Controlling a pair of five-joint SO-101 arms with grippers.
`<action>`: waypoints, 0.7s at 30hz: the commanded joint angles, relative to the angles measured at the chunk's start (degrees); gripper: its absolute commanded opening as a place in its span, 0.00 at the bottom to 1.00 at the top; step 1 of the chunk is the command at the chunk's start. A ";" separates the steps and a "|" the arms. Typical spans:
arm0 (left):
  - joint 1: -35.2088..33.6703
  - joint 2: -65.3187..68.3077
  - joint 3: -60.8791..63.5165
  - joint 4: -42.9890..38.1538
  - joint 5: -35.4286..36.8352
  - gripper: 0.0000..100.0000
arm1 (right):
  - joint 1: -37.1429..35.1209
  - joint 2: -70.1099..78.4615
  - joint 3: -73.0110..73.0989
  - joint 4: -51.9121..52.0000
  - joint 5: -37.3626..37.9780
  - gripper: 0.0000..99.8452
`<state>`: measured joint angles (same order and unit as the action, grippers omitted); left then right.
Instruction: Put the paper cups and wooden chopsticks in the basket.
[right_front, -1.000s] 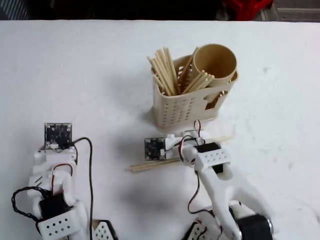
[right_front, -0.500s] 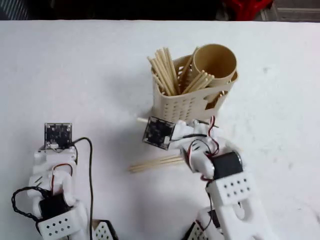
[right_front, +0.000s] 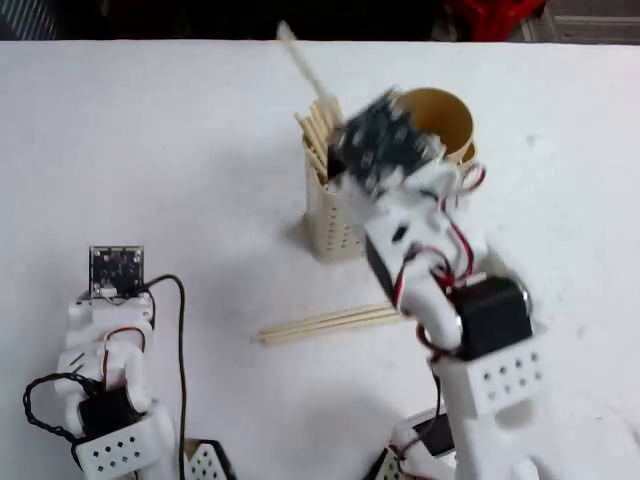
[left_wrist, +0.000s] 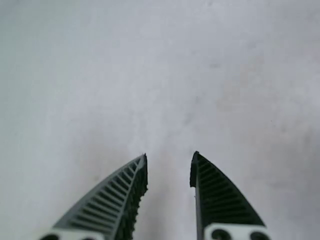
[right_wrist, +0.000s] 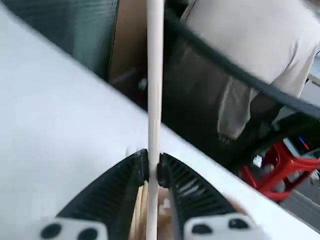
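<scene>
Right gripper (right_wrist: 153, 169) pinches one wooden chopstick (right_wrist: 154, 75) over the basket (right_front: 332, 228), which holds a paper cup (right_front: 445, 118), while loose chopsticks (right_front: 330, 322) lie on the table (right_front: 150, 150) just beside it and the left gripper (left_wrist: 168, 167) hangs with jaws parted over bare tabletop.

Seemingly a workroom or lab: white table (right_front: 150, 130), cardboard sheet (right_wrist: 127, 45) and red stool (right_wrist: 280, 170) behind.

White table (right_front: 200, 150), red stool (right_wrist: 280, 170) beyond.
</scene>
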<state>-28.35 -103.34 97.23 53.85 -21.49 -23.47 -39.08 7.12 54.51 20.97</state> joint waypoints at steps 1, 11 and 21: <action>-0.57 -0.92 -0.26 0.18 -0.44 0.15 | -0.31 7.60 -10.11 -6.11 -7.91 0.02; -0.57 -0.92 -0.26 0.18 -0.44 0.16 | 0.04 22.64 -14.68 -16.57 -7.30 0.02; -0.57 -0.92 -0.26 0.18 -0.44 0.16 | 0.66 16.13 -4.48 -13.41 -6.86 0.14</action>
<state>-28.35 -103.34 97.23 53.85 -21.49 -23.65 -18.07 0.97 41.05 13.14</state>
